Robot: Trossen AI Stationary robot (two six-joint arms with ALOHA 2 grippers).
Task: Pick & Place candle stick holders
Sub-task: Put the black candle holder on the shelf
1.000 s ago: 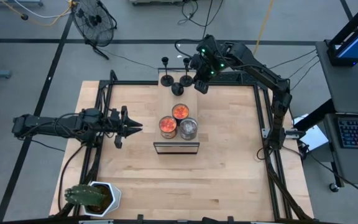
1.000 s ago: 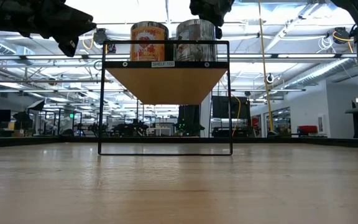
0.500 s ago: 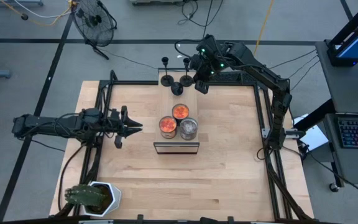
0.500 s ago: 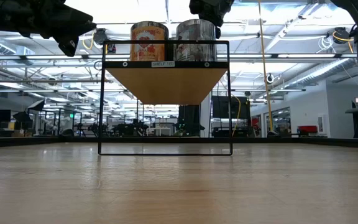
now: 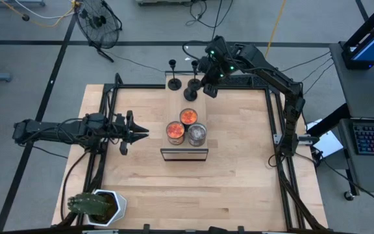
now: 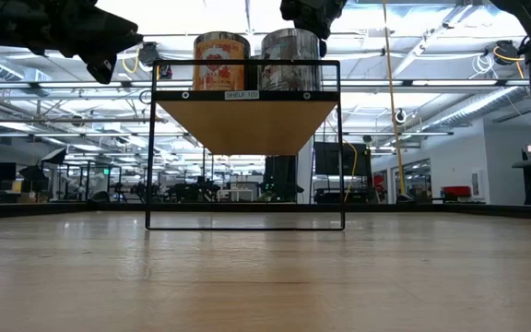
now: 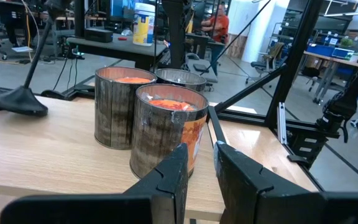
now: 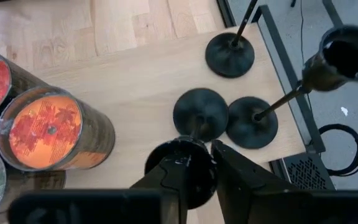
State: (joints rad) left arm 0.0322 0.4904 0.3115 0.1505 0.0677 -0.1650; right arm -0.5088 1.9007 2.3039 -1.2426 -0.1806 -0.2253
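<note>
Three black candle stick holders are at the far end of the raised wooden shelf (image 5: 174,97). One (image 8: 229,55) is farthest out, and one (image 8: 252,122) sits beside the middle one (image 8: 201,112). My right gripper (image 8: 201,157) reaches over that end, slanting down, shut on the middle holder's top. My left gripper (image 7: 201,163) hangs level over the table's left side, pointing at the cans, slightly open and touching nothing. My right gripper has the middle holder's round cup top (image 8: 180,167) between its two fingers, coming from above and slanting down from the table's far right. The holder is tilted, its stem leaning toward the gripper. The fingers hide the exact place of contact.
Three cans (image 5: 188,117), (image 5: 176,132), (image 5: 197,134) stand close together on the shelf's near half. The shelf's black wire frame (image 6: 245,221) rests on the table. A potted plant (image 5: 96,207) sits at the near left corner. Black frame rails (image 5: 274,123) run along the table's sides.
</note>
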